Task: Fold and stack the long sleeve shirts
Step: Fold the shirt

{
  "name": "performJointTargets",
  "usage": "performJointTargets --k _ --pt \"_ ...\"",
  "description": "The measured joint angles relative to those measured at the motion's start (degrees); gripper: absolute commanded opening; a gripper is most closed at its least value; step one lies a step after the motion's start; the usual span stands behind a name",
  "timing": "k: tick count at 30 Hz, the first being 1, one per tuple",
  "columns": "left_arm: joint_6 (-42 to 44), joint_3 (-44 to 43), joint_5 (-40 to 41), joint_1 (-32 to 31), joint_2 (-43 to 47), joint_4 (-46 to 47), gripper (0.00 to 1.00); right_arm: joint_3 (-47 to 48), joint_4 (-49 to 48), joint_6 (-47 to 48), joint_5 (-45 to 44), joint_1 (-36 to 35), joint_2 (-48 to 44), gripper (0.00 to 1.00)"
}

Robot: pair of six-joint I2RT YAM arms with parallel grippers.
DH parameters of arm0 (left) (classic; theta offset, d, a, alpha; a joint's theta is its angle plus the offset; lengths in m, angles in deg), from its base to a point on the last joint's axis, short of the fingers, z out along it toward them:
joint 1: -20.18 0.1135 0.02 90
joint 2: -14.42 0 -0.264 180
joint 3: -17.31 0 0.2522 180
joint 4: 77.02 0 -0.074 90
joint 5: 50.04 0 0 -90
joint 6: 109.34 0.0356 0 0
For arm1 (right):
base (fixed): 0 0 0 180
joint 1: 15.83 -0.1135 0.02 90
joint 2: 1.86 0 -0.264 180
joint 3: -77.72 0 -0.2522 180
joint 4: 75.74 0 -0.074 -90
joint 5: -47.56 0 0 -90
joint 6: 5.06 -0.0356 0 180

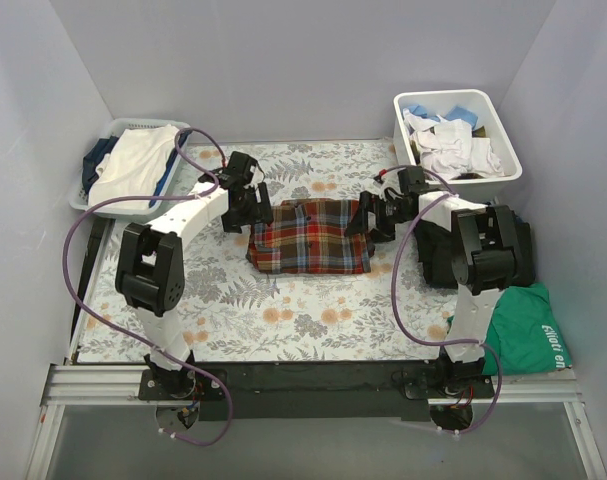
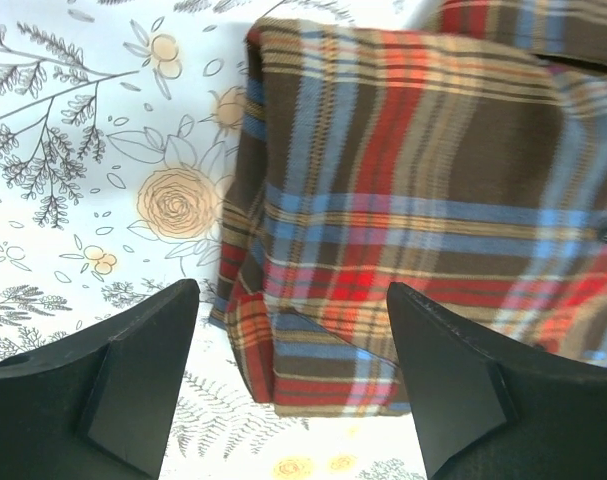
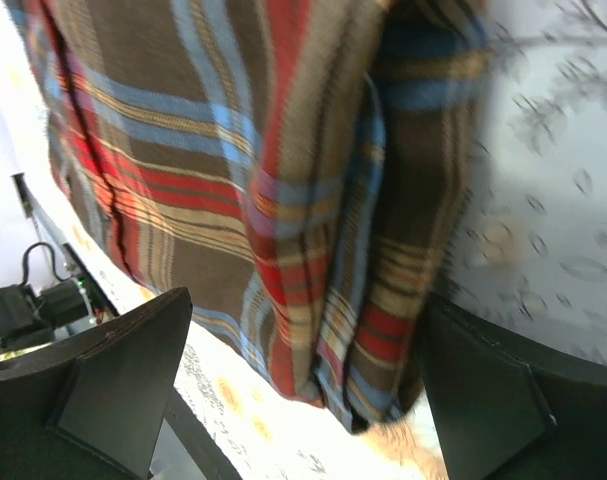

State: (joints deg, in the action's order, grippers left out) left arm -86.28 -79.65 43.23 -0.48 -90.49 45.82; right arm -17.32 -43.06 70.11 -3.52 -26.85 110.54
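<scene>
At the left pincer [image 2: 291, 292]: gapes wide, grips nothing, faces the folded plaid flannel shirt [image 2: 433, 200] lying just ahead and between the fingers, on floral cloth [image 2: 83, 150]. At the right pincer [image 3: 308, 300]: gapes wide too, straddles the shirt's other edge, unpinched.
</scene>
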Motion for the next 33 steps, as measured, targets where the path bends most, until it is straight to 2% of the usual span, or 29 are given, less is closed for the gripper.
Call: performJointTargets --k 6,8,10,15,17,18,19,22,23,24,29,33 --pt "-0.4 0.4 0.2 -0.3 -5.4 -0.1 0.75 2.4 -3.4 -0.7 3.4 -2.7 3.1 0.98" --pt "-0.4 0.5 0.2 -0.7 -7.4 -0.1 0.75 3.1 -4.6 -1.3 4.0 -4.5 3.9 0.95" --pt "-0.6 1.0 0.0 -1.0 -8.8 0.0 0.75 3.4 -5.9 -1.7 4.5 -6.3 4.6 0.87" --pt "-0.9 1.3 -0.5 -1.5 -9.2 0.2 0.75 3.5 -8.2 -2.8 5.8 -8.9 6.4 0.58" --pt "-1.0 1.3 -0.5 -1.6 -9.2 0.3 0.75 3.3 -8.5 -3.2 5.8 -9.0 6.8 0.52" --pt "-1.0 1.3 -0.5 -1.6 -9.2 0.3 0.75 3.1 -8.6 -3.3 5.5 -9.0 6.9 0.46" --pt "-1.0 1.3 -0.5 -1.6 -9.2 0.3 0.75 2.9 -8.5 -3.5 5.2 -8.9 6.9 0.44" --pt "-1.0 1.3 -0.5 -1.6 -9.2 0.3 0.75 2.3 -8.4 -3.9 4.3 -9.1 6.9 0.29" --pt "-1.0 1.3 -0.5 -1.6 -9.2 0.3 0.75 2.1 -8.4 -4.0 4.0 -9.1 6.9 0.13" --pt "-1.0 1.3 -0.5 -1.6 -9.2 0.2 0.75 1.9 -8.3 -4.3 3.7 -9.2 6.9 0.03" --pt "-1.0 -0.7 0.1 -1.7 -9.2 -2.2 0.76 1.7 -6.7 -4.4 2.2 -9.2 6.5 0.01" --pt "-1.0 -6.0 0.8 -1.4 -9.0 -5.6 0.76 3.7 -0.8 -2.3 -2.3 -9.4 5.4 0.01"
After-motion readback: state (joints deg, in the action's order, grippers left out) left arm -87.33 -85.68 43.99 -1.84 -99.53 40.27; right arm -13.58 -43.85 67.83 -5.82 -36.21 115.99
